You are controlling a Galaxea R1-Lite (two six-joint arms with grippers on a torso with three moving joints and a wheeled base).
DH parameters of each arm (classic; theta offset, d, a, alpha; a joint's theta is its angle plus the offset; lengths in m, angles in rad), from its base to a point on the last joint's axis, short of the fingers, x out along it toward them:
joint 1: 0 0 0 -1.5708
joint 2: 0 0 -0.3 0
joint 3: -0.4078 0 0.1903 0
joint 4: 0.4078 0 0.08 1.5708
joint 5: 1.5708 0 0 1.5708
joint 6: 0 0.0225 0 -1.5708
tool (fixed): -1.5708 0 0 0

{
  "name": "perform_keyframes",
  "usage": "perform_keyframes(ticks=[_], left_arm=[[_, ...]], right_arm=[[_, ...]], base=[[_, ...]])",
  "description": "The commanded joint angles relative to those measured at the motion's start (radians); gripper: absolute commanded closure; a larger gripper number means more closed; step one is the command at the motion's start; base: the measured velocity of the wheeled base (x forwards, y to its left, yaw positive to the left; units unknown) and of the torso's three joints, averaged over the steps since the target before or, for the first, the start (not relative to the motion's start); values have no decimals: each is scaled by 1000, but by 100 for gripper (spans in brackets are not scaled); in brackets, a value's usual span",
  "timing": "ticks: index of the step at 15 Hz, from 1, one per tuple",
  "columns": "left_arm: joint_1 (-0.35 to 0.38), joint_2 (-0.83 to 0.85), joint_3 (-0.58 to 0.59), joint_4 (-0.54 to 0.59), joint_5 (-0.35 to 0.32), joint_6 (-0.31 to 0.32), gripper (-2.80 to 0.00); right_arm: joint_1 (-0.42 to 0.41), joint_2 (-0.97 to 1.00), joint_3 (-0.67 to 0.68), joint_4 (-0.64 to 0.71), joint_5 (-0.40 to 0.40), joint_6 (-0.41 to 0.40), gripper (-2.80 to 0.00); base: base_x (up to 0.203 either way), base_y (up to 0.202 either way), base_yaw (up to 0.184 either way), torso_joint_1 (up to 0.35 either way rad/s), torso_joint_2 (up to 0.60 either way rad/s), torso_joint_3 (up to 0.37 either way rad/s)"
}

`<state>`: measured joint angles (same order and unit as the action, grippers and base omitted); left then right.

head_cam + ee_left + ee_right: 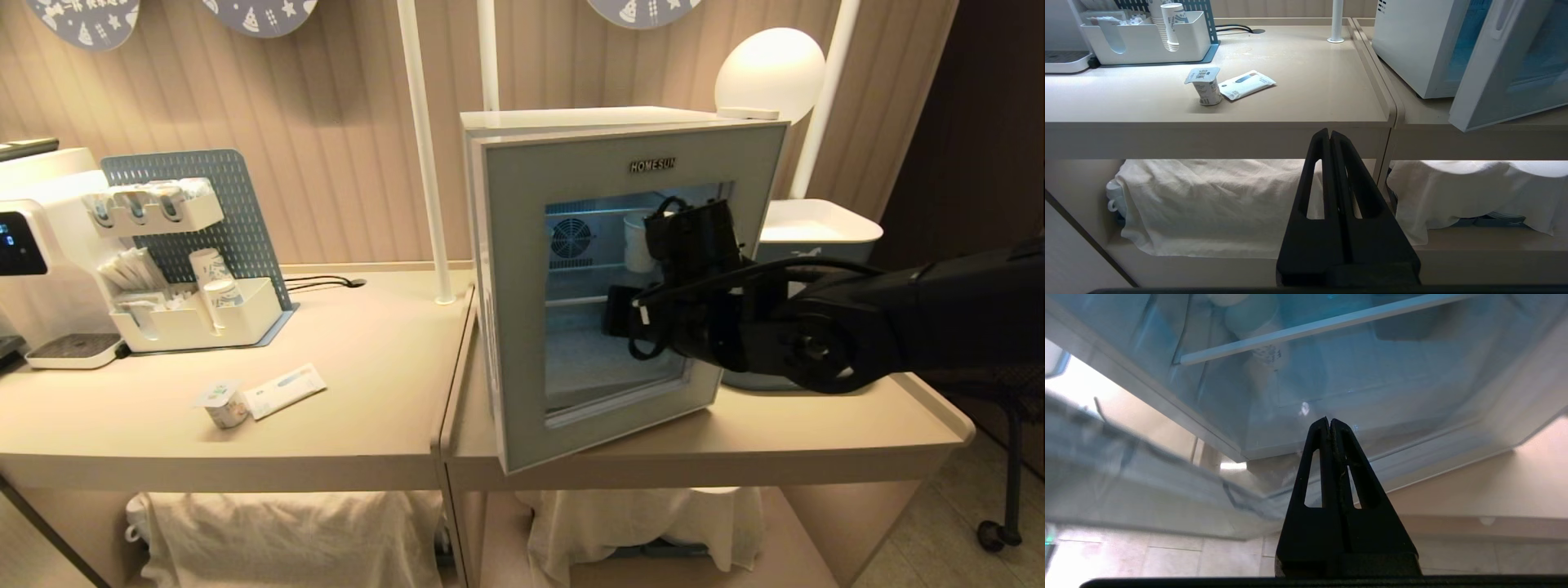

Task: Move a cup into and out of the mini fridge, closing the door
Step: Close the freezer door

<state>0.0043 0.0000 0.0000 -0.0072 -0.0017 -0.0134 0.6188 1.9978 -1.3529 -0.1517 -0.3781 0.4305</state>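
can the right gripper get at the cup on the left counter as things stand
Probably not directly. The right gripper is shut, up against the glass of the door, which stands ajar. The cup sits out in the open on the left counter, but the mini fridge stands between them.

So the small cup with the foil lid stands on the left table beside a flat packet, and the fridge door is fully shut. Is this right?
Not quite. The cup does stand beside the flat packet on the left table, but the door of the mini fridge is not fully shut: it stands ajar. The left wrist view shows this.
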Motion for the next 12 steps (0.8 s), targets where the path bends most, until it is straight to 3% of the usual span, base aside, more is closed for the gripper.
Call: perform_keyframes(ticks=[1, 3, 6, 12], left_arm=[[0, 0, 2, 0, 0, 0, 0], [0, 0, 2, 0, 0, 0, 0], [0, 0, 2, 0, 0, 0, 0], [0, 0, 2, 0, 0, 0, 0]], right_arm=[[20, 67, -43, 1, -5, -7, 0], [19, 98, -81, 1, -12, -22, 0], [15, 146, -182, -1, -99, -66, 0], [-46, 248, -379, 2, -170, -147, 0]], base=[[0, 0, 0, 0, 0, 0], [0, 0, 0, 0, 0, 0], [0, 0, 0, 0, 0, 0], [0, 0, 0, 1, 0, -7]])
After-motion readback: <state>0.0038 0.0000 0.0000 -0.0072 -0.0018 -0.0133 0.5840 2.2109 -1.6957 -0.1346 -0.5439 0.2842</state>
